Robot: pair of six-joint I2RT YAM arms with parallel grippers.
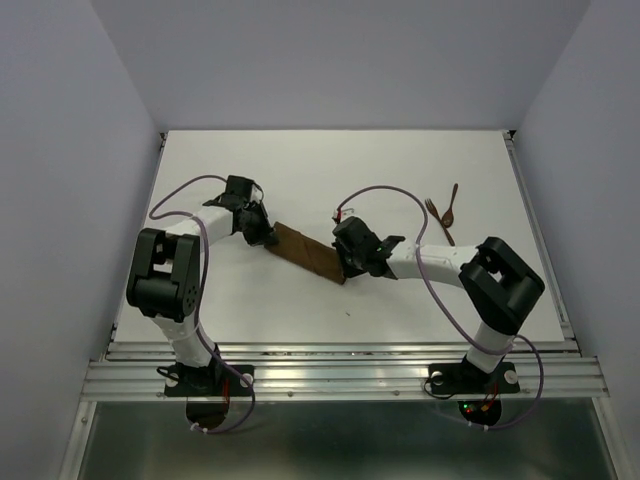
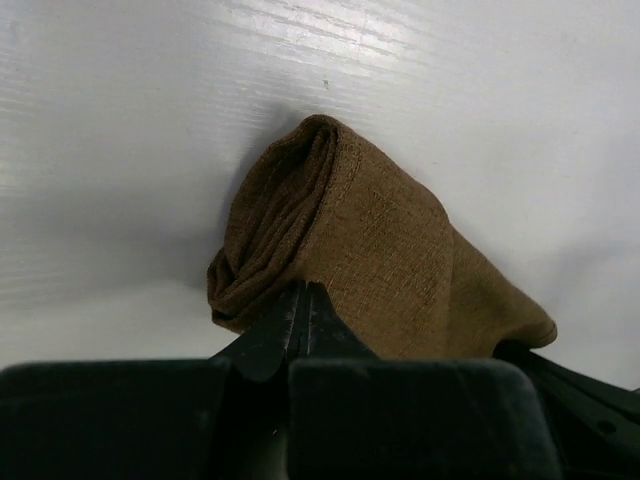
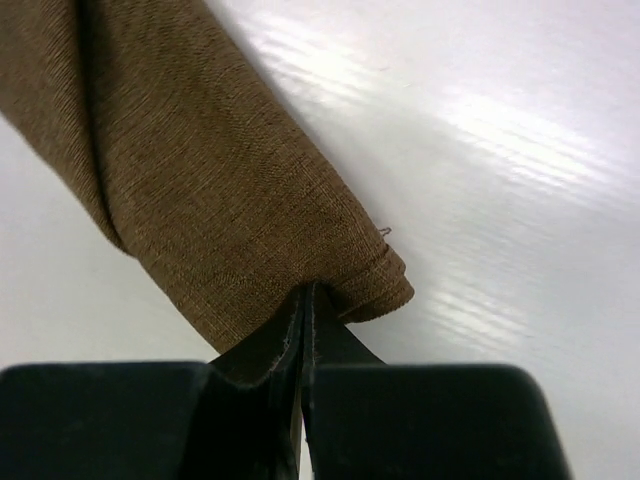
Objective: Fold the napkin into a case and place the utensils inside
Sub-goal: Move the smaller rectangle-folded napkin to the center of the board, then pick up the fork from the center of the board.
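The napkin point(image 1: 305, 253) is a narrow, layered dark brown strip lying diagonally across the table's middle, stretched between both grippers. My left gripper point(image 1: 270, 238) is at its upper-left end. In the left wrist view that gripper point(image 2: 305, 287) is shut, its tips pinching the bunched, rolled end of the cloth point(image 2: 380, 250). My right gripper point(image 1: 345, 265) is at the lower-right end. In the right wrist view it point(image 3: 312, 288) is shut on the hemmed corner of the cloth point(image 3: 200, 170). The fork point(image 1: 440, 222) and spoon point(image 1: 452, 200) lie together on the table to the right, untouched.
The white table point(image 1: 330, 160) has walls on three sides, with raised rails along its left and right edges. The right arm's elbow point(image 1: 500, 280) sits just below the utensils. A metal rail point(image 1: 340, 365) runs along the near edge.
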